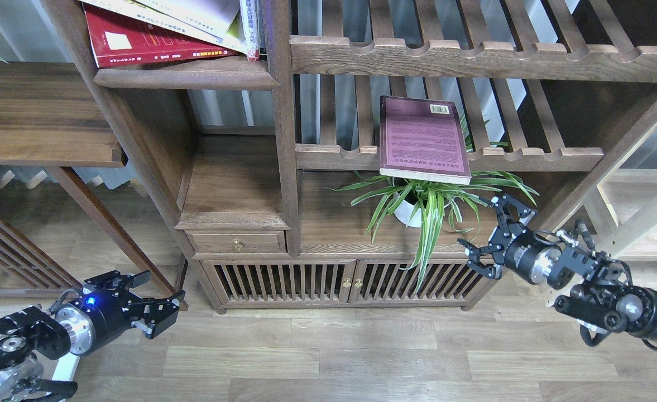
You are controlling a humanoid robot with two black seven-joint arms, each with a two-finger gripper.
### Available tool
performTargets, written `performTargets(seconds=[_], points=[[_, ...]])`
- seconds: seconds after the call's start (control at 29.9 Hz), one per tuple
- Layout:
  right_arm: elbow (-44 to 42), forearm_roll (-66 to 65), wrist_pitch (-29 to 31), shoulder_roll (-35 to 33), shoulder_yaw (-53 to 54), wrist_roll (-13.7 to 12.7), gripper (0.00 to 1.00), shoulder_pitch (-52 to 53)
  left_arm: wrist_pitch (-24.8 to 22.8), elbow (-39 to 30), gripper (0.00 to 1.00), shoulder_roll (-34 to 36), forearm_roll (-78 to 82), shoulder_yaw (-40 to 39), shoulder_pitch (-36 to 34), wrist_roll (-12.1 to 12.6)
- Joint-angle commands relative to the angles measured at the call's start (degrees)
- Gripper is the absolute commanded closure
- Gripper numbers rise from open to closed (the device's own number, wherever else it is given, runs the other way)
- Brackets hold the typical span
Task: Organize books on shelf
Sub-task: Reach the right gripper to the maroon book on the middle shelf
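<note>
The maroon book [423, 139] on the slatted rack [445, 159] is being approached by the right gripper [487, 237], jaws spread and empty. The left gripper [152, 304] is held low, also open. A grip on the book's overhanging edge is needed next.

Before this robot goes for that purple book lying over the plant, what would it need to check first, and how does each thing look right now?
1. Right gripper open and empty: ok, fingers spread, nothing held.
2. Maroon-purple book reachable: ok, it lies flat on the slatted rack, its front edge overhanging the rail.
3. Path to the book clear: not ok, the spider plant has leaves spreading between gripper and book.
4. Room on the shelf: cannot tell, the red book and paler ones lean there, cut off at the top.
5. Left gripper out of the way: ok, low near the floor, open.
</note>
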Motion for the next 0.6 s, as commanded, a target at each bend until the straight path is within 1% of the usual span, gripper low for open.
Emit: performTargets(seconds=[0.0,0.23,0.57], points=[[-0.38,-0.04,0.01,0.01,0.07,0.0,0.03,2.51,-0.23,0.97,0.2,0.07,0.0,0.36,-0.11,-0.08],[-2.49,-0.92,0.01,0.97,0.07,0.0,0.04,5.15,-0.23,2.56,0.2,-0.2,0.0,0.36,-0.38,0.01],[-6.7,-2.07,0.01,7.03,-0.1,0.0,0.04,5.77,-0.23,3.61,0.2,-0.29,0.08,0.88,-0.38,-0.08]])
